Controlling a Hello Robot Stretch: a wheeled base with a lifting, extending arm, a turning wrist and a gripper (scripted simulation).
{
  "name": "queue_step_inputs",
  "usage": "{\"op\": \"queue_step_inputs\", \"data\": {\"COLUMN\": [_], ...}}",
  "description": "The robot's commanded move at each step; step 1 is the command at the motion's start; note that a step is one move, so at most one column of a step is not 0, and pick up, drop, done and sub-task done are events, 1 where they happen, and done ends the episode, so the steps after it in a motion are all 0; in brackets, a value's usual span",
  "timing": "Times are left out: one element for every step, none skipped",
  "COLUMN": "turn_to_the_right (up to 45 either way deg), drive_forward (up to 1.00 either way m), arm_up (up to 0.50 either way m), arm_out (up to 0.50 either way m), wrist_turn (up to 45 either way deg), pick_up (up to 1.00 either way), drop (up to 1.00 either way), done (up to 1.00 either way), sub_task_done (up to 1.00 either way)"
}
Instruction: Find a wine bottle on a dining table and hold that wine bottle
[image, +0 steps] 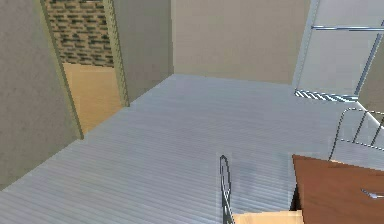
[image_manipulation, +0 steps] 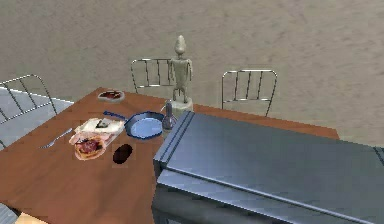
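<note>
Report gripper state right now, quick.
Gripper: cannot be told from these pictures.

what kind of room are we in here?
Probably a house's dining area: a wooden table laid with a plate of food and a blue pan, metal-framed chairs around it, and a doorway leading off.

Big grey box (statue beside) crowds table.
</note>
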Motion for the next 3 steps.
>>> {"op": "queue_step_inputs", "data": {"turn_to_the_right": [0.0,0.0,0.0], "drive_forward": [0.00,0.00,0.00], "arm_up": [0.22,0.00,0.00], "arm_out": [0.00,0.46,0.00], "wrist_turn": [0.0,0.0,45.0], "pick_up": [0.00,0.00,0.00], "drop": [0.00,0.00,0.00], "done": [0.00,0.00,0.00], "sub_task_done": [0.00,0.00,0.00]}}
